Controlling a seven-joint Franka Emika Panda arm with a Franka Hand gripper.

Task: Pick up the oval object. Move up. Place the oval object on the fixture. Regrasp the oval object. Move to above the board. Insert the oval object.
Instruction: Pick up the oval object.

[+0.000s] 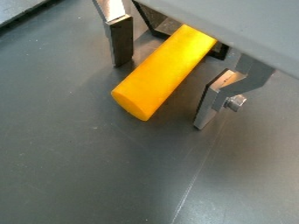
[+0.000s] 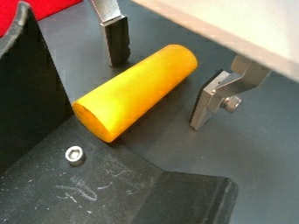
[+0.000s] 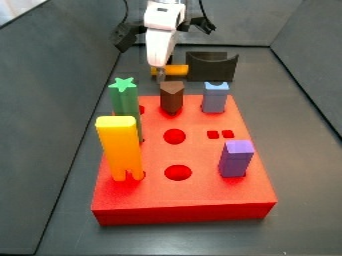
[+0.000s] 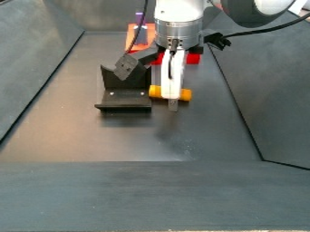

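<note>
The oval object (image 1: pixel 163 74) is a yellow-orange peg lying flat on the dark floor, seen in both wrist views (image 2: pixel 135 92). My gripper (image 1: pixel 163 93) is open and straddles it. One finger (image 1: pixel 121 44) stands on each side, with a gap between each pad and the peg. The dark fixture (image 2: pixel 35 96) sits right beside the peg's near end, and its base plate shows a screw. In a side view the peg (image 4: pixel 171 86) lies next to the fixture (image 4: pixel 125 91), under the white hand. The red board (image 3: pixel 187 190) lies on the far side of the fixture (image 3: pixel 211 66).
On the board stand a tall yellow two-legged block (image 3: pixel 119 145), a green star peg (image 3: pixel 124 92), a brown peg (image 3: pixel 173 98), a blue peg (image 3: pixel 215 97) and a purple block (image 3: pixel 238 157). Sloping dark walls enclose the floor.
</note>
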